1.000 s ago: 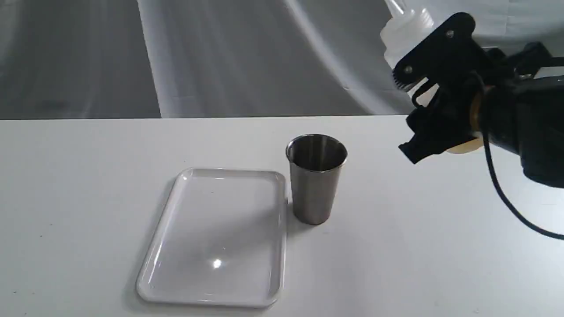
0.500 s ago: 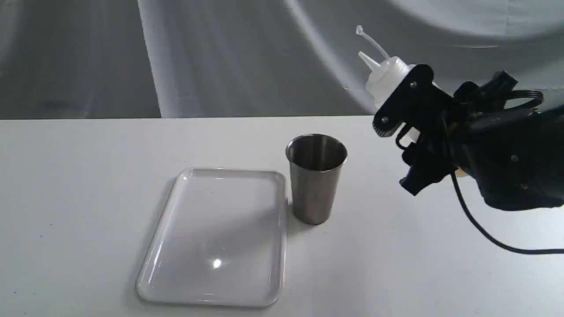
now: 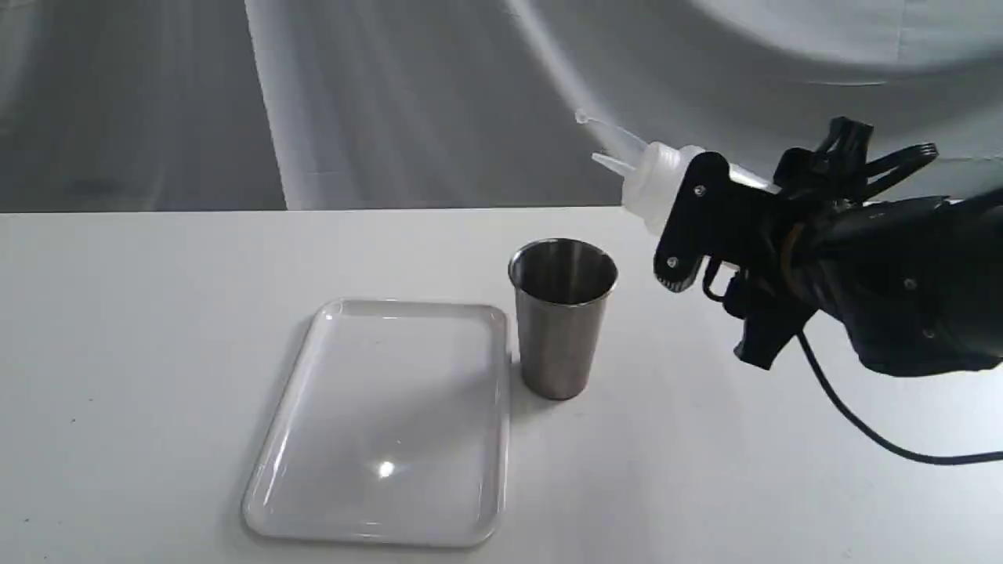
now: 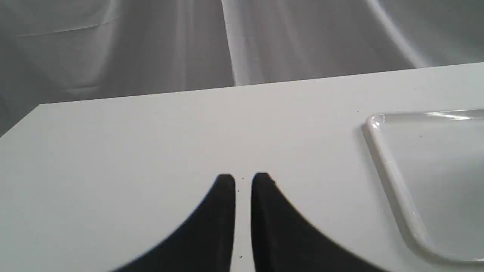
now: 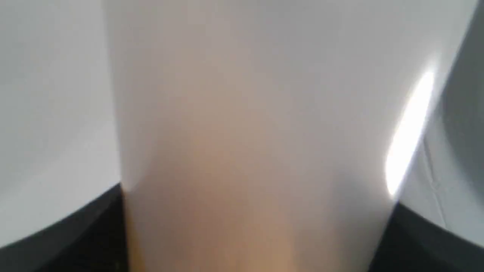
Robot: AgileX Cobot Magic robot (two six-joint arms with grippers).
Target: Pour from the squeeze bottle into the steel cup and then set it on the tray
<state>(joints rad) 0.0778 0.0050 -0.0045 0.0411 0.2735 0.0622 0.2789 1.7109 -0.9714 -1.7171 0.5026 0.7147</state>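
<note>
- One of each task item shows in the exterior view: one translucent whitish soft-plastic squeeze bottle point(image 3: 652, 184), one tapered brushed steel cup point(image 3: 560, 337) and one glossy white rectangular plastic tray point(image 3: 376, 407). One pair of black right fingers point(image 3: 689, 227) is clamped across the bottle's body. The bottle hangs tilted above the white desk point(image 3: 157, 352). Its nozzle aims up and toward the cup but sits off to the cup's right, not over its mouth. Tipping further from here would likely send amber liquid onto the desk, and a harder squeeze on the soft wall could squirt it past the rim. The cup stands upright just beside the tray's right edge, so a low sweep might knock it over.
- Two black left fingers point(image 4: 225, 211) appear in the left wrist view, nearly together with a slim gap and holding nothing, above the desk. One tray corner lies near them.
- One squeeze bottle point(image 5: 257, 151), amber-tinted, fills the right wrist view, with two dark fingers pressing its sides. Cup and tray are out of sight, so this view cannot confirm the aim.
</note>
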